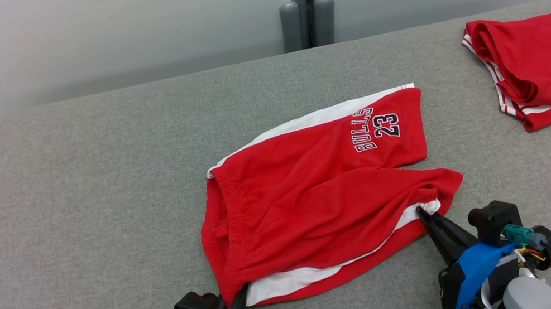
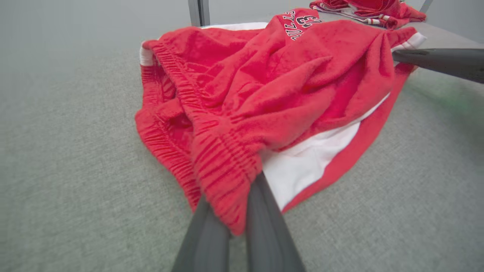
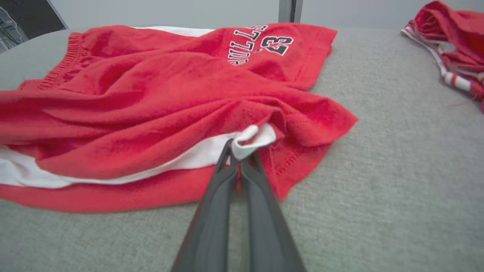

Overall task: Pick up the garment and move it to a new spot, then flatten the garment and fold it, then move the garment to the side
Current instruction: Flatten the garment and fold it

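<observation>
Left gripper (image 2: 234, 213) pinches the red shorts (image 1: 316, 192) by the waistband (image 2: 223, 170), right gripper (image 3: 238, 160) by a leg hem (image 3: 251, 139) (shorts lie sideways between them).

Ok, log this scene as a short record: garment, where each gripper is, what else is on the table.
garment: red shorts, rumpled, lying on the grey table
print: BULLS 23 on the far leg
left gripper: jaws shut on the waistband's near corner
right gripper: jaws shut on the near leg's hem at the white stripe
other item: red jersey, far right, apart from the shorts
stage: gripped at both near corners, not yet flat or folded
</observation>
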{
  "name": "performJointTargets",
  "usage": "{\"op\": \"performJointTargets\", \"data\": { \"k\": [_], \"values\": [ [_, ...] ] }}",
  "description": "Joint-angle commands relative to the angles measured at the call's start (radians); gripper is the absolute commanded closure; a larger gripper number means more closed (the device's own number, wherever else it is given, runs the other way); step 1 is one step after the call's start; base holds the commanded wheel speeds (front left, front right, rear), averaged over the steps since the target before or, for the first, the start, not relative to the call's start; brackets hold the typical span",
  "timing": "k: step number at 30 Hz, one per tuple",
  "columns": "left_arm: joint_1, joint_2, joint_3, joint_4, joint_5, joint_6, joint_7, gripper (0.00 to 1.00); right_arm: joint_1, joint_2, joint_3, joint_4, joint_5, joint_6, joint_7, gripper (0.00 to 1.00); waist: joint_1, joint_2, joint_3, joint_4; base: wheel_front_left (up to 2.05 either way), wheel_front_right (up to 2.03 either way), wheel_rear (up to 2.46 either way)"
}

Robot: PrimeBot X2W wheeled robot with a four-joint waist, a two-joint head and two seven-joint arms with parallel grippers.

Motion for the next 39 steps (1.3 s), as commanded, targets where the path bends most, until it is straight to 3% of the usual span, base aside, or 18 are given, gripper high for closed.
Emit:
{"op": "performJointTargets", "data": {
  "k": [1, 12, 21, 23, 29, 34, 39],
  "values": [
    [0.013, 0.009, 0.015, -0.037, -0.002, -0.001, -0.003, 1.00, 0.031, -0.013, 0.004, -0.039, 0.007, 0.000, -0.006, 1.00, -0.0001, 0.0000, -0.008, 0.001, 0.00, 0.00, 0.00],
    [0.051, 0.030, 0.091, -0.298, -0.015, 0.007, -0.003, 1.00, 0.128, -0.081, 0.002, -0.316, 0.024, 0.000, -0.006, 1.00, -0.0001, 0.0000, -0.011, -0.013, 0.00, 0.00, 0.00],
    [-0.197, 0.052, 0.168, -0.381, -0.065, 0.001, 0.037, 1.00, -0.116, -0.112, -0.013, -0.443, 0.029, 0.000, 0.066, 1.00, -0.0001, 0.0000, 0.075, -0.034, 0.00, 0.00, 0.00],
    [-0.244, 0.055, 0.169, -0.381, -0.063, 0.001, 0.050, 1.00, -0.167, -0.117, -0.008, -0.443, 0.025, 0.000, 0.075, 1.00, -0.0001, 0.0000, 0.093, -0.036, 0.00, 0.00, 0.00],
    [-0.619, 0.084, 0.187, -0.306, -0.088, -0.003, 0.102, 1.00, -0.556, -0.116, -0.012, -0.335, 0.049, 0.000, 0.109, 1.00, -0.0001, 0.0000, 0.221, -0.050, 0.00, 0.00, 0.00],
    [-0.878, 0.085, 0.153, -0.205, -0.123, -0.001, 0.084, 1.00, -0.802, -0.107, -0.037, -0.203, 0.077, 0.000, 0.096, 1.00, -0.0001, 0.0000, 0.287, -0.052, 0.00, 0.00, 0.00],
    [-1.032, 0.078, 0.117, -0.124, -0.145, -0.001, 0.051, 1.00, -0.953, -0.099, -0.039, -0.103, 0.102, 0.000, 0.071, 1.00, -0.0001, 0.0000, 0.319, -0.053, 0.00, 0.00, 0.00]
  ]
}}
